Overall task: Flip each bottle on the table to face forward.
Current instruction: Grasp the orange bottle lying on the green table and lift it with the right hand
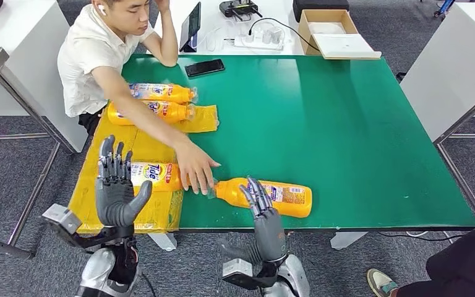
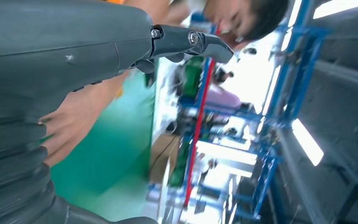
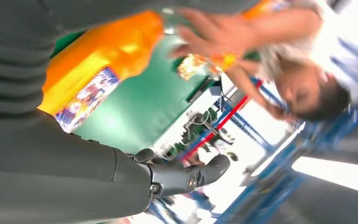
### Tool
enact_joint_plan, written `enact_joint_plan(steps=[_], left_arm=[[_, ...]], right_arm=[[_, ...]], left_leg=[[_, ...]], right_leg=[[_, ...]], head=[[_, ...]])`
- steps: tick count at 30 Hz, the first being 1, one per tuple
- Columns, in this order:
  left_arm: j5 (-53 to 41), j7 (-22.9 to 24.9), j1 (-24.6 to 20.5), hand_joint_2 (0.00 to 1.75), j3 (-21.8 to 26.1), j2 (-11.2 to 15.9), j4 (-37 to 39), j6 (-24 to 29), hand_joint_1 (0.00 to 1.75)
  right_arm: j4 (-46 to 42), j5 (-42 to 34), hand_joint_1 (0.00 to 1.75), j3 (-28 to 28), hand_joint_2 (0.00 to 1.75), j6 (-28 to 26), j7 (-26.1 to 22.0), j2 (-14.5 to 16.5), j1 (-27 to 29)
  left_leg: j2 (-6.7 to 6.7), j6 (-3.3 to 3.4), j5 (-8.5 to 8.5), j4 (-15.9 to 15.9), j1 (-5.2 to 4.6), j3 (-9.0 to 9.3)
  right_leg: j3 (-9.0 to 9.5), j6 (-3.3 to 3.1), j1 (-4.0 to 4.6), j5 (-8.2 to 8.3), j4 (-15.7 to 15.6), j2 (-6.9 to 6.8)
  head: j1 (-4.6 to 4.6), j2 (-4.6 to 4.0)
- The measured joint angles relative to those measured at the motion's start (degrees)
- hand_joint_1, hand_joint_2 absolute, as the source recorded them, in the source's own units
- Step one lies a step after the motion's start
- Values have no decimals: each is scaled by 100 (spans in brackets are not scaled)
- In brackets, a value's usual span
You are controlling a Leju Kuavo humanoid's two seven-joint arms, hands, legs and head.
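Several orange detergent bottles lie on the green table [image 1: 346, 124]. One bottle [image 1: 284, 197] lies near the front edge with its back label up; the right wrist view shows it close [image 3: 102, 60]. Another bottle [image 1: 154, 174] with a Tide label lies on the yellow sheet [image 1: 142, 145]. A person's hand rests on its cap end. Two more bottles [image 1: 161, 93] [image 1: 154, 111] lie farther back on the left. My right hand [image 1: 263, 210] is raised just before the front bottle, fingers apart, holding nothing. My left hand [image 1: 116, 185] stands upright and open beside the Tide bottle.
A person [image 1: 108, 43] sits at the table's far left, arm stretched over the yellow sheet. A black phone [image 1: 204, 67] lies near the far edge. A cardboard box [image 1: 331, 28] and a power strip sit behind on a white desk. A shoe [image 1: 383, 281] shows at the lower right.
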Motion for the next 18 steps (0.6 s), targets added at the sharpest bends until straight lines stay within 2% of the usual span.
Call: enact_joint_plan(steps=[3,9,11,15,18], left_arm=[[-377,-185,275,175,-18,1,-455,218,0],[-606,-200,503,175,-207,5,-983,259,0],[-700,-180,511,175,-263,6,-1038,308,0],[-806,-180,533,175,-323,12,-1061,393,0],[-853,-170,553,175,-355,15,-1062,435,0]], right_arm=[[146,1411,0,-486,175,-3,640,-35,-78],[457,3367,0,-1001,175,-7,2217,-166,-553],[592,3615,0,-1042,175,-8,2523,-204,-717],[829,3722,0,-1055,175,-8,2751,-255,-910],[976,3928,0,-1056,175,-6,3102,-290,-983]], left_leg=[[-1,0,0,0,0,-2],[0,3,3,1,-2,0],[0,3,3,2,-2,1],[0,2,3,2,-1,0],[-1,2,2,2,0,-2]], right_leg=[[-1,0,0,0,0,0],[1,2,-2,3,-1,0],[2,2,-1,4,0,0],[1,2,0,3,1,0],[-1,2,0,2,1,0]], head=[[1,0],[1,0],[1,1],[-1,1],[0,0]])
